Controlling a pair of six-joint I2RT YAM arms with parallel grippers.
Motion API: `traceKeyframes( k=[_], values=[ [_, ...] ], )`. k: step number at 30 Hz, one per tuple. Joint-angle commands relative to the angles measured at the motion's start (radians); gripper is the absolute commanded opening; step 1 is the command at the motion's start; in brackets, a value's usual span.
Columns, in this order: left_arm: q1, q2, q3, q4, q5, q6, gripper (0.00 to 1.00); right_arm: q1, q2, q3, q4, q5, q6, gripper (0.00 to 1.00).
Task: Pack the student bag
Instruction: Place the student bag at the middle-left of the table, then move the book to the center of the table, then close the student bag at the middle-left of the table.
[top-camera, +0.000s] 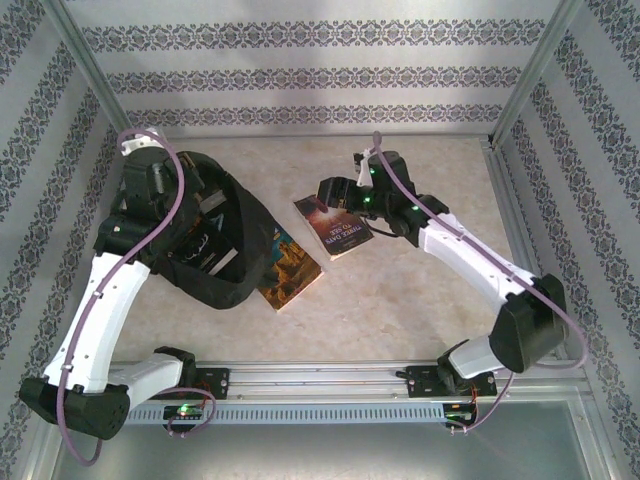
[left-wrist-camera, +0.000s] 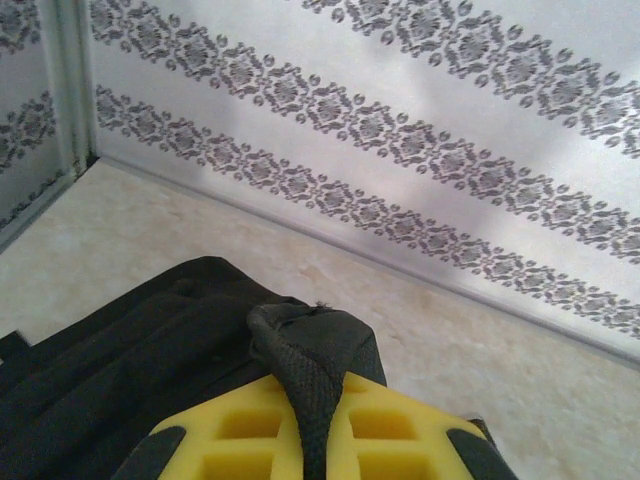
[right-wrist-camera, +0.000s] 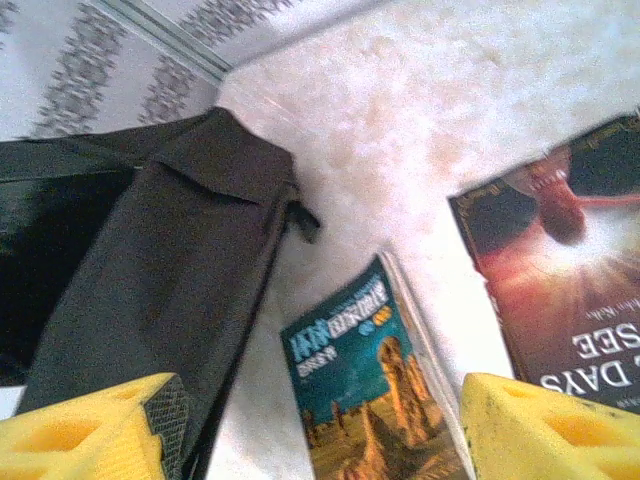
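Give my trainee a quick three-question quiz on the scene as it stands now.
1. True or false: the left gripper is shut on the top loop of the student bag.
2. How many books lie on the table outside the bag?
3. The right gripper is: A shut on a book; B open over the books; C inside the bag.
Key: 1 true; 2 two, the teal book and the red book; 3 B.
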Motion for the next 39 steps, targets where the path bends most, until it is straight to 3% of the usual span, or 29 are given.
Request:
traceKeyframes(
  k=[1, 8, 16, 23, 32, 36, 39],
  values=[
    [0.004, -0.043, -0.038, 0.107, 0.015, -0.017, 0.00, 0.014, 0.097, 0.010, -0.079, -0.005, -0.062, 0.71],
    [0.004, -0.068, -0.283, 0.119, 0.147, -0.116, 0.00, 0.091, 0.332, 0.150, -0.229, -0.001, -0.189, 0.62],
    [0.014, -0.172, -0.479, 0.094, 0.101, -0.220, 0.00, 0.128, 0.518, 0.240, -0.296, 0.034, -0.219, 0.54],
    [0.034, -0.196, -0.592, 0.148, 0.117, -0.295, 0.00, 0.126, 0.441, 0.088, -0.213, 0.007, -0.192, 0.50],
    [0.037, -0.160, -0.698, 0.156, 0.218, -0.382, 0.00, 0.082, 0.284, -0.105, -0.064, -0.063, -0.120, 0.59],
    [0.036, -0.128, -0.711, 0.081, 0.180, -0.440, 0.00, 0.062, 0.293, -0.140, -0.002, -0.140, -0.094, 0.62],
    [0.036, -0.087, -0.716, 0.053, 0.182, -0.480, 0.00, 0.071, 0.351, -0.109, -0.039, -0.174, -0.103, 0.58]
  ],
)
